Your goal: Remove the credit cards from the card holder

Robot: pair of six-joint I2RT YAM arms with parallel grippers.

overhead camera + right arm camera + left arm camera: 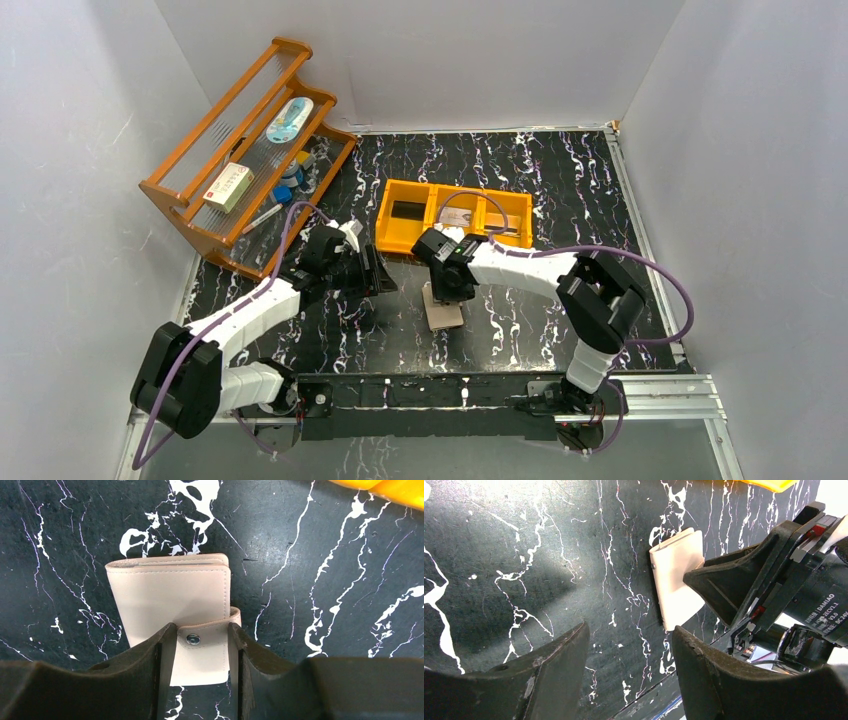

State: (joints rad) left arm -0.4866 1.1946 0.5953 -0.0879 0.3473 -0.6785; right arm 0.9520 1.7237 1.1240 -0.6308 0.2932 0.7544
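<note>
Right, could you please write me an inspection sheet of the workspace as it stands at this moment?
Surface: black marbled table; nothing spilled seen.
Job's things: card holder lies flat and closed, with its tab across the front; cards seen out in the orange tray.
Clutter: orange tray behind the card holder; wooden rack of small items at the far left.
Grippers: left gripper is open and empty, beside the card holder; right gripper straddles the tab, firm grip not certain.
Cables: purple cables loop off both arms, clear of the card holder.
Surroundings: white walls on three sides; nothing else seen.
</note>
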